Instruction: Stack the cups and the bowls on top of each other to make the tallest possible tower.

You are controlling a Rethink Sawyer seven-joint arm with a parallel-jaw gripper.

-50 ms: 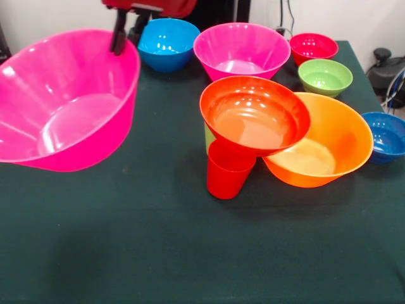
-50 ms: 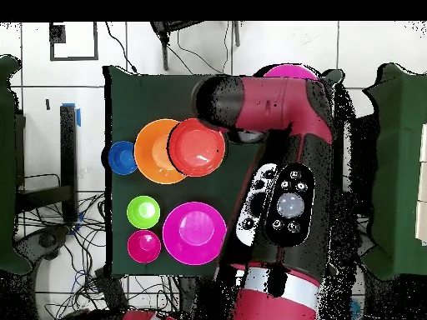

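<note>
The big pink bowl [image 1: 66,101] you are carrying hangs clear of the table [image 1: 126,253] at the left of the front view, tilted so its mouth faces the camera; it is held by the far rim, which probably explains the tilt. The end effector [image 1: 118,39] comes down from the top edge and its dark fingers [image 1: 118,35] pinch that rim, narrowly parted with only the bowl wall between them. The overhead view hides this grasp under the arm [image 2: 275,108], showing just a sliver of pink beyond it. The tower so far is only a loose start: the medium red-orange bowl [image 1: 255,114] sits on the red cup [image 1: 228,171] and leans over the edge of the big orange bowl [image 1: 329,142], with a strip of the lime green cup [image 1: 209,138] just behind the red one. That perch looks unsteady, so judge your approach with care. Well apart at the table's far side stand the second big pink bowl [image 1: 241,49], the light blue bowl [image 1: 168,43], the small magenta-red bowl [image 1: 313,47] and the green bowl [image 1: 324,76]; the dark blue bowl [image 1: 386,136] rests just beside the orange one.
</note>
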